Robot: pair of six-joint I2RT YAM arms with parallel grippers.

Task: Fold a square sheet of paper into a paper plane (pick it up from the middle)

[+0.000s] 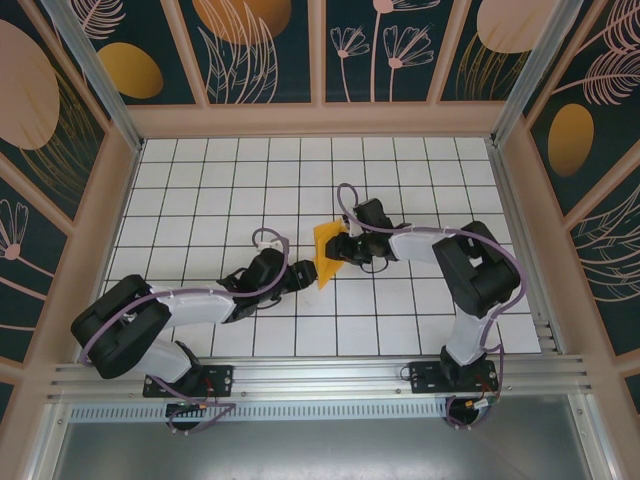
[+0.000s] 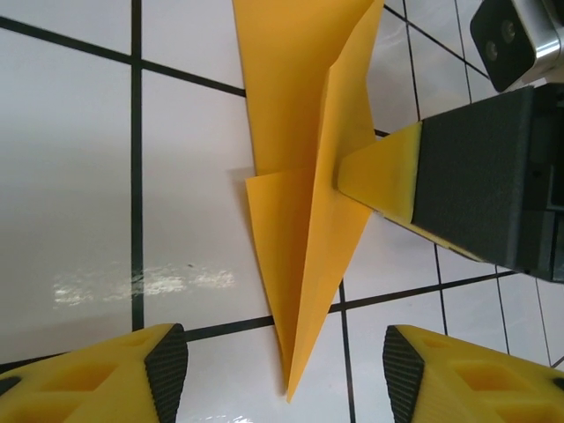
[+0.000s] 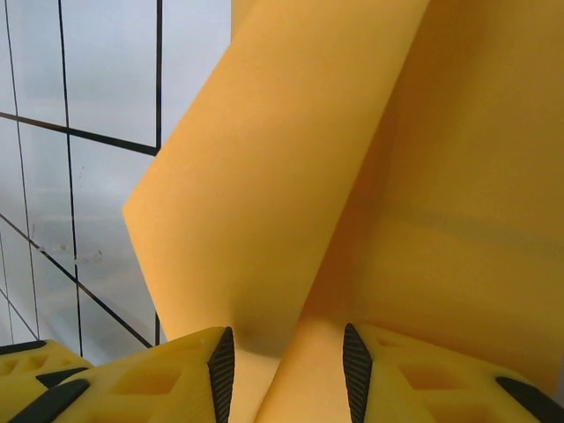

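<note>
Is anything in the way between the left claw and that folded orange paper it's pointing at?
Nothing visible does. The paper plane's pointed tip lies on the tiled table right between the left gripper's open fingers. The right gripper's finger meets the paper farther up, on one side, outside that gap.

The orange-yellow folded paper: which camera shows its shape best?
The left wrist view: the orange-yellow folded paper shows its narrow point and creases plainly. From above it is a small, distant patch. The right wrist view sits so close that its bent flaps lose all outline.
</note>
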